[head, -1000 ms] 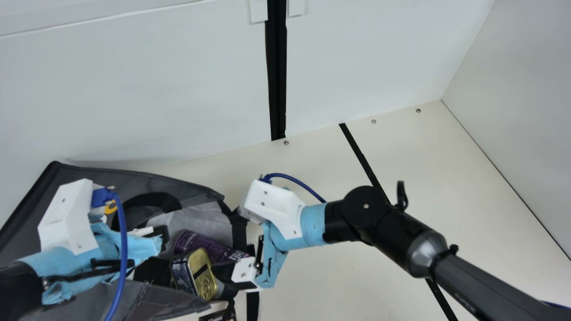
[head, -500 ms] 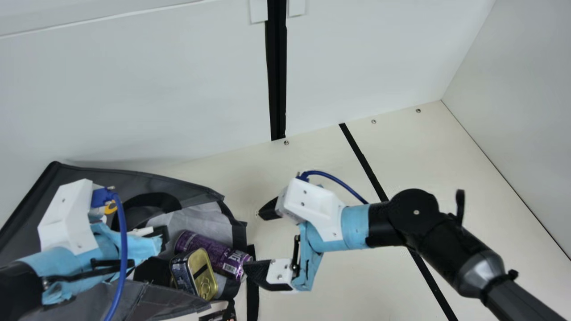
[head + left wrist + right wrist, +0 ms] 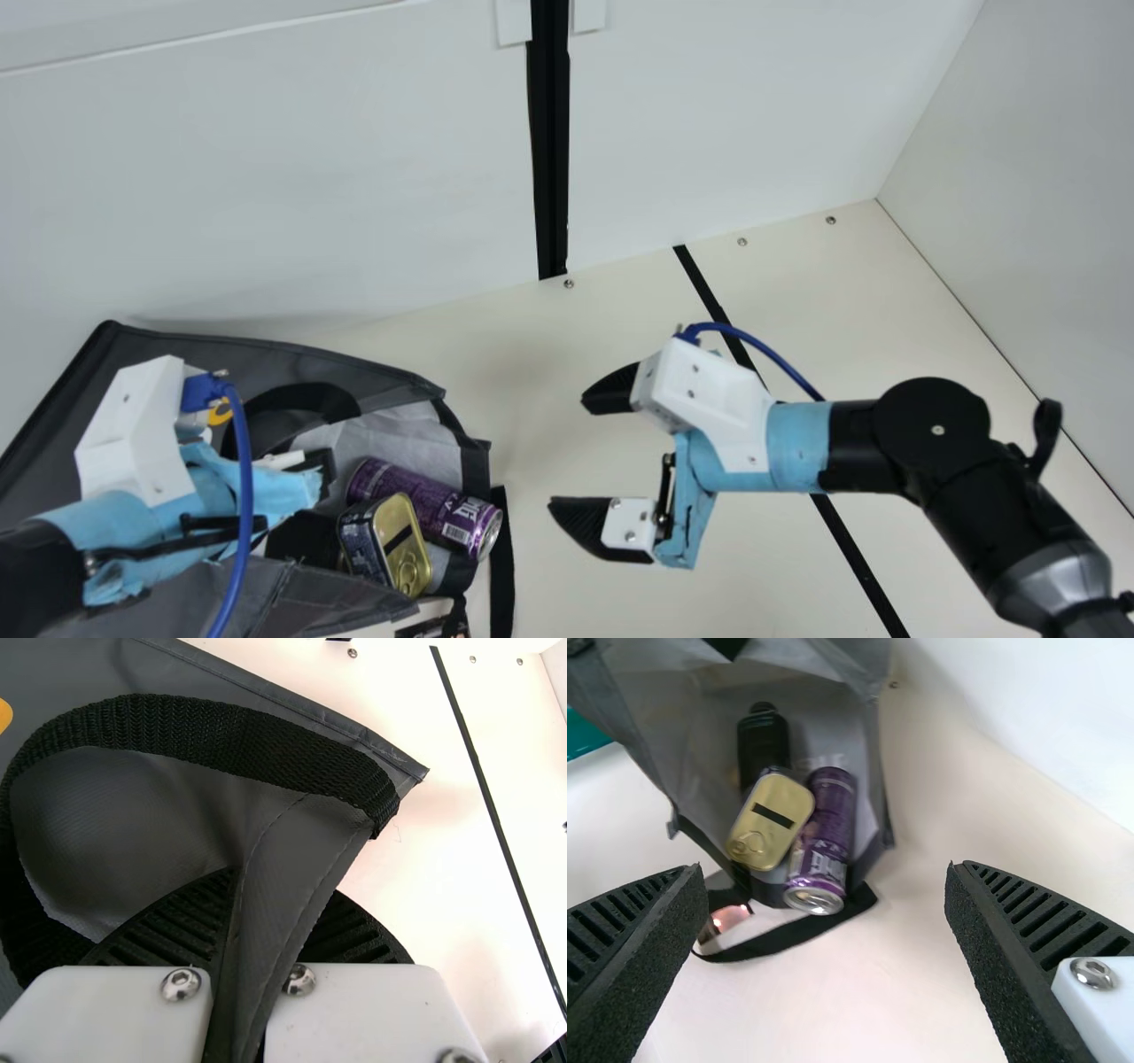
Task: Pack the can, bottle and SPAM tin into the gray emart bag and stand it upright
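Note:
My left gripper (image 3: 252, 487) is shut on the gray bag (image 3: 372, 377) at its mouth; in the left wrist view a fold of the bag (image 3: 292, 868) runs between the fingers of my left gripper (image 3: 270, 912). The bag lies on its side. Inside its opening are the purple can (image 3: 425, 501) and the SPAM tin (image 3: 385, 542), side by side. The right wrist view has the black bottle (image 3: 763, 744) deeper in, behind the tin (image 3: 772, 819) and can (image 3: 824, 842). My right gripper (image 3: 569, 452) stands open and empty, right of the bag's mouth; its fingers frame the right wrist view (image 3: 826, 875).
A black bag strap (image 3: 502, 567) lies on the table (image 3: 735, 549) by the opening. A dark printed item (image 3: 434, 627) sits at the main view's bottom edge. White walls (image 3: 310, 177) rise behind, and a teal object (image 3: 585, 734) shows in the right wrist view.
My right gripper has moved right, away from the bag's mouth, uncovering the can's end. The left arm, bag, can and tin have stayed in place.

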`<state>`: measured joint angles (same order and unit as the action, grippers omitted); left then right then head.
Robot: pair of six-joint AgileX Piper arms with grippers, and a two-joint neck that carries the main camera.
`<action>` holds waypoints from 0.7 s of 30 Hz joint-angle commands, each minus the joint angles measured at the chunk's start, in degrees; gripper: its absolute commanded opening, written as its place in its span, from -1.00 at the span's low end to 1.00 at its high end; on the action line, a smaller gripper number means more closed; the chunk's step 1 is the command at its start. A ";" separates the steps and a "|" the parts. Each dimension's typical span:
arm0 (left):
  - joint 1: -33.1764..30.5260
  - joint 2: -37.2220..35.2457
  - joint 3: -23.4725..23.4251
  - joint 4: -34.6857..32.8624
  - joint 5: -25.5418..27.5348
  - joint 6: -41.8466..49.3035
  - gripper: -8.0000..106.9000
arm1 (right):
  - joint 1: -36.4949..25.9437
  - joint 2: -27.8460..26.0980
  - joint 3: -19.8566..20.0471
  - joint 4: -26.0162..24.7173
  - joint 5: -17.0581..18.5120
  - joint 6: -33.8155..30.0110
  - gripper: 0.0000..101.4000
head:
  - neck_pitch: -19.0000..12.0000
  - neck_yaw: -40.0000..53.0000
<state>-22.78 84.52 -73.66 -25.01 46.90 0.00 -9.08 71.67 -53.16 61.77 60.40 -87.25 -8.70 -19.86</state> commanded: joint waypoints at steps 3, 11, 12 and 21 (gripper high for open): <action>0.00 0.00 0.00 0.00 0.00 0.00 -1.00 | -4.56 -0.89 -0.47 -0.55 1.65 0.39 0.87 | -1.30 -0.14; 0.00 0.00 0.00 0.00 0.00 0.00 -1.00 | -10.94 -2.66 -1.32 -2.05 2.22 2.36 0.87 | -1.30 -0.14; 0.00 0.00 0.00 0.00 0.00 0.00 -1.00 | -11.61 -2.92 -1.39 -2.30 2.09 2.74 0.87 | -1.30 -0.14; 0.00 0.00 0.00 0.00 0.00 0.00 -1.00 | -16.47 -6.08 -1.40 -6.10 -1.04 7.45 0.87 | -1.30 -0.14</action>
<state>-22.78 84.52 -73.66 -25.01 46.90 0.00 -25.10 65.89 -54.59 56.14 60.04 -80.51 -8.70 -19.86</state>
